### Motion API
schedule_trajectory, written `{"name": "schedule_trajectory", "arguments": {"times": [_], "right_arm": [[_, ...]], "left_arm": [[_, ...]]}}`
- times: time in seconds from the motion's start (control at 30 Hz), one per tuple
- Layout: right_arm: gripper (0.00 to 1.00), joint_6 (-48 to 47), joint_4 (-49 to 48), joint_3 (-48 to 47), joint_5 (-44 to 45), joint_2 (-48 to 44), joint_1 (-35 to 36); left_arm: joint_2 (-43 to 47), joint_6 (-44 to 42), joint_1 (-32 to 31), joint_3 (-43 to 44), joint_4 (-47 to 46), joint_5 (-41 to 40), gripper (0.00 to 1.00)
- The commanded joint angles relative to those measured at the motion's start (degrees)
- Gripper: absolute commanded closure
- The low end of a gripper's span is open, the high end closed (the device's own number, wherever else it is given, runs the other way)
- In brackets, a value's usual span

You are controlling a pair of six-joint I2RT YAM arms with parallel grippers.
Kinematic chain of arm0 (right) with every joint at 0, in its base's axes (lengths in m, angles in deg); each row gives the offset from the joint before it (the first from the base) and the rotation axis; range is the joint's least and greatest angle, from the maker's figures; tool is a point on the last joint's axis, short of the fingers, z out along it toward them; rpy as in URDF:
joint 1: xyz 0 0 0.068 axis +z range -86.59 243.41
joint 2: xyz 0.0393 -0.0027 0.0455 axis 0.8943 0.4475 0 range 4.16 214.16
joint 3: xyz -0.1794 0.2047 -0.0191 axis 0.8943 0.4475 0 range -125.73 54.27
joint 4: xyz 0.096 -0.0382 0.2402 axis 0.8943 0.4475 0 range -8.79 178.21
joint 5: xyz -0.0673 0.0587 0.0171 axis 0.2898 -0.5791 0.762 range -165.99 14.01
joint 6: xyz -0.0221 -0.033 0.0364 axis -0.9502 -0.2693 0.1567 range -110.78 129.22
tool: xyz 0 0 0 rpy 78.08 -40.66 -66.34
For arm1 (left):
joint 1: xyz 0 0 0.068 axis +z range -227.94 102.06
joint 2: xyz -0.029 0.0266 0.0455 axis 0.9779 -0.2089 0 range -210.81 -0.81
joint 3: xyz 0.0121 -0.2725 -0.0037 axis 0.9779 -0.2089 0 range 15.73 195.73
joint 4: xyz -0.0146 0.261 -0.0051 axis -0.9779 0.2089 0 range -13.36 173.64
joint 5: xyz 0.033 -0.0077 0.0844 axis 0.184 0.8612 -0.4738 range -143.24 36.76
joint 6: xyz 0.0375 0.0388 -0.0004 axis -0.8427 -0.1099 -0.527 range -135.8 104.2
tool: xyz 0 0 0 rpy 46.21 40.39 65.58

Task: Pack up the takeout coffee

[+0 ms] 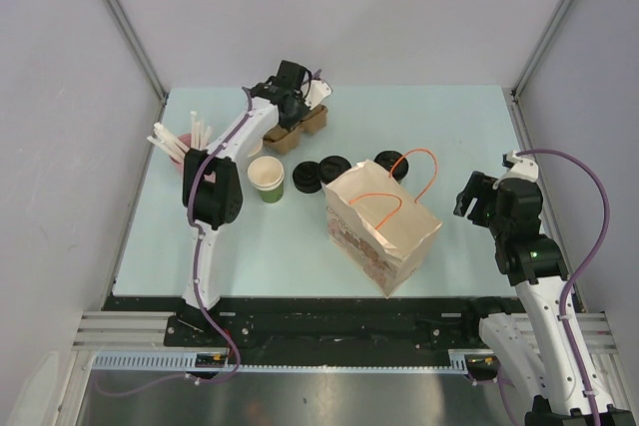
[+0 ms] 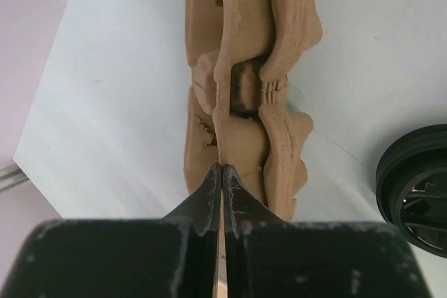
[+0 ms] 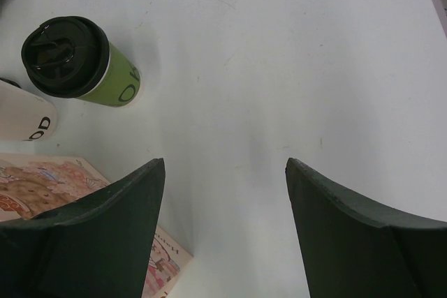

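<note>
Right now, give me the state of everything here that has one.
cup carrier: edge gripped.
left gripper: shut on cup carrier.
right gripper: open, empty.
paper bag: upright, open.
green-sided coffee: upright, lidded, unpacked.
white-sided coffee: upright, unpacked.
unlidded green cup: upright, open-topped.
straw cup: upright, holding straws.

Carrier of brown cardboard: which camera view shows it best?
Left wrist view: it shows the carrier close, with the left gripper shut on its ridge. The top view shows it small, partly under that gripper. The right wrist view shows none of it clearly.
</note>
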Motion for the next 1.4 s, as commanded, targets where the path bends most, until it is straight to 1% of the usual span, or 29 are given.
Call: {"name": "schedule_trajectory", "arguments": {"times": [0.0,0.23,0.53,0.93,1.1,1.2,1.37], "right_arm": [[0.25,-1.07,-0.81,-0.86,-0.18,-0.45,-0.15],[0.25,-0.98,-0.72,-0.77,-0.09,-0.63,-0.06],[0.24,-0.89,-0.72,-0.86,0.0,-0.72,-0.06],[0.24,-1.07,-0.89,-0.86,-0.09,-0.89,-0.15],[0.24,-1.86,-1.77,-1.12,-0.88,-1.33,-0.15],[0.24,-2.21,-0.81,-2.87,-1.41,-1.6,-0.15],[0.24,-2.65,1.47,-9.64,-3.34,-1.6,-0.15]], "left_arm": [[5.48,1.32,-0.3,3.35,-1.54,0.5,1.0],[5.3,0.62,-0.74,1.24,-2.06,-0.82,0.99],[9.08,-2.72,-3.56,-0.95,-5.93,-5.56,1.0],[12.15,-3.77,-3.64,-1.48,-6.55,-6.0,1.0],[16.71,-5.0,-4.26,-1.48,-6.63,-6.27,0.99],[20.31,-5.62,-5.22,-1.83,-6.63,-6.36,1.0],[26.91,-7.37,-8.65,-3.5,-6.63,-6.62,1.0]]}}
